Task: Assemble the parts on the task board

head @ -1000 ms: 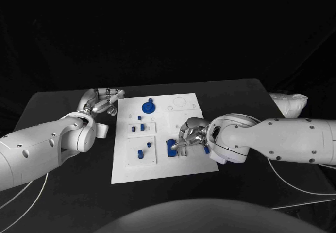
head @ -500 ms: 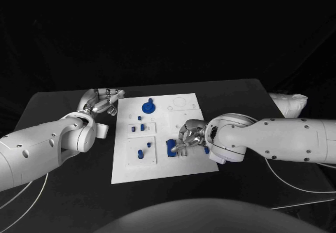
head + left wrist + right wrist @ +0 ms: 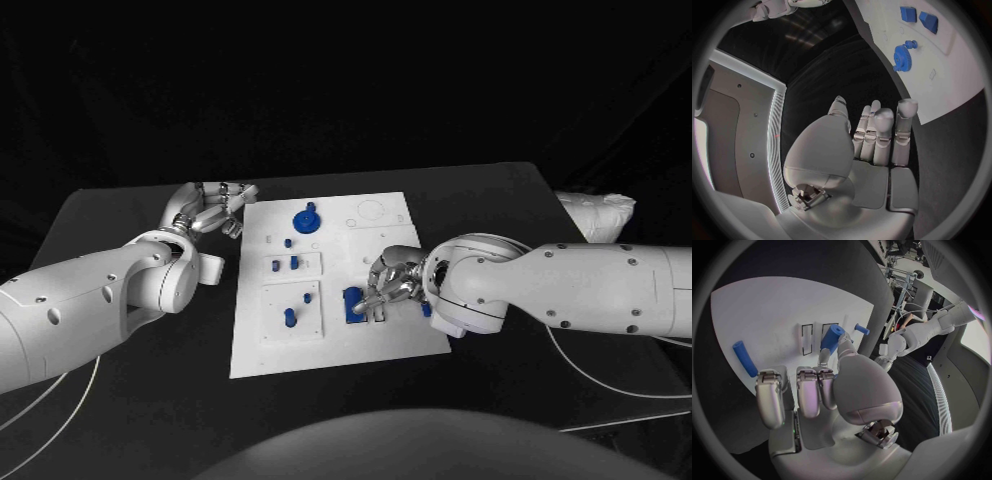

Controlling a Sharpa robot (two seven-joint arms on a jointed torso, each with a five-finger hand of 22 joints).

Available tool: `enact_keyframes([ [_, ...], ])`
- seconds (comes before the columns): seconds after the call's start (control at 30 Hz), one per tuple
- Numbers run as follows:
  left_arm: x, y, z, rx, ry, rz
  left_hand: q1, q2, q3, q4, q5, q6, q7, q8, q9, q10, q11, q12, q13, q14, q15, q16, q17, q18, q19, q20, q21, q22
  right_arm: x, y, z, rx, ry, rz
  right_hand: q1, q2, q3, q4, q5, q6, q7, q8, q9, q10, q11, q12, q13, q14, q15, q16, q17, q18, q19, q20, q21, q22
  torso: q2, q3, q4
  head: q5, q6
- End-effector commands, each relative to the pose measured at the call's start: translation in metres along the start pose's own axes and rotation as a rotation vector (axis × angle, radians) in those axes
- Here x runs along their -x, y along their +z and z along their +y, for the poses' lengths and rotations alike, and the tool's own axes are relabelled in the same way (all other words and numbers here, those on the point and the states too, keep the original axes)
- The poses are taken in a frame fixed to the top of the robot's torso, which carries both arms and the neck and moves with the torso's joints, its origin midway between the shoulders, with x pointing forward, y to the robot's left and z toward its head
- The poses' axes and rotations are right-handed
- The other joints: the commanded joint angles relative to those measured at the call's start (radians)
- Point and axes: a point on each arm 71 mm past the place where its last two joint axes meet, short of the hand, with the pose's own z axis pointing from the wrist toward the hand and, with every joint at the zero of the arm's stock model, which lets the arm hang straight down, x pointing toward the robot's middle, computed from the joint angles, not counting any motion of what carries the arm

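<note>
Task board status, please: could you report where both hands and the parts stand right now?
Left hand open, idle off the task board edge. Right hand over the board, pinching a blue peg. Blue gear seated. Nothing blocking.

Head overhead; wrists close; share task board [image 3: 335, 280]

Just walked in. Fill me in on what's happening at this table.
A two-armed robot is assembling small blue parts on a white board. Its right hand is down on the board's near right part, with a blue peg pinched in its fingers close to two narrow slots. Another blue peg lies on the board nearby. The left hand rests off the board's far left corner, holding nothing. A blue gear sits on the board's far side.
</note>
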Motion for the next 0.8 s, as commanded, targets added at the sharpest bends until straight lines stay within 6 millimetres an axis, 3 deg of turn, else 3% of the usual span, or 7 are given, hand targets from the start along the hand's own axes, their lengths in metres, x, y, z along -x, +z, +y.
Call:
enact_keyframes([
  [0.03, -0.0027, 0.0005, -0.0021, -0.016, -0.005, 0.017, -0.001, 0.009, -0.005, 0.001, 0.004, -0.007, -0.003, 0.004, 0.0, 0.002, -0.006, 0.002, 0.001, -0.007, 0.001, -0.002, 0.0, 0.013, -0.008, 0.002, -0.003, 0.001, -0.0043, 0.0009, -0.0047, -0.035, -0.031, 0.025, 0.016, 0.004, 0.007, -0.009, 0.004, -0.006, -0.005, 0.001, 0.002, 0.107, -0.007, 0.003, 0.26, 0.106, -0.008, 0.004, 0.263, -0.007, 0.105, -0.006, 0.004, 0.263, 0.0, -0.0008, -0.0007, -0.002, 0.0],
  [0.57, -0.0025, 0.0007, -0.0019, -0.015, -0.005, 0.018, -0.001, 0.009, -0.005, 0.001, 0.004, -0.007, -0.003, 0.004, 0.0, 0.002, -0.006, 0.002, 0.001, -0.007, 0.001, -0.002, 0.0, 0.013, -0.008, 0.002, -0.003, 0.001, -0.0045, -0.0004, -0.0051, -0.03, -0.024, 0.024, 0.023, 0.007, 0.013, -0.015, 0.004, -0.008, -0.005, -0.004, 0.005, 0.107, -0.008, 0.003, 0.26, 0.106, -0.009, 0.004, 0.263, -0.007, 0.105, -0.007, 0.004, 0.263, 0.0, -0.0002, 0.0, -0.003, 0.0],
  [0.8, -0.0023, 0.0004, -0.0021, -0.017, -0.005, 0.016, 0.002, 0.011, -0.006, 0.001, 0.005, -0.008, -0.002, 0.003, 0.0, 0.001, -0.006, 0.001, 0.001, -0.007, 0.002, -0.002, 0.0, 0.013, -0.01, 0.002, -0.005, 0.0, 0.001, -0.0048, -0.0042, 0.042, 0.076, -0.032, 0.004, 0.006, 0.008, -0.004, 0.005, -0.008, -0.003, -0.008, 0.009, 0.107, -0.007, 0.003, 0.26, 0.106, -0.009, 0.004, 0.263, -0.007, 0.105, -0.007, 0.004, 0.263, 0.0, -0.0007, 0.0006, -0.002, 0.0],
])
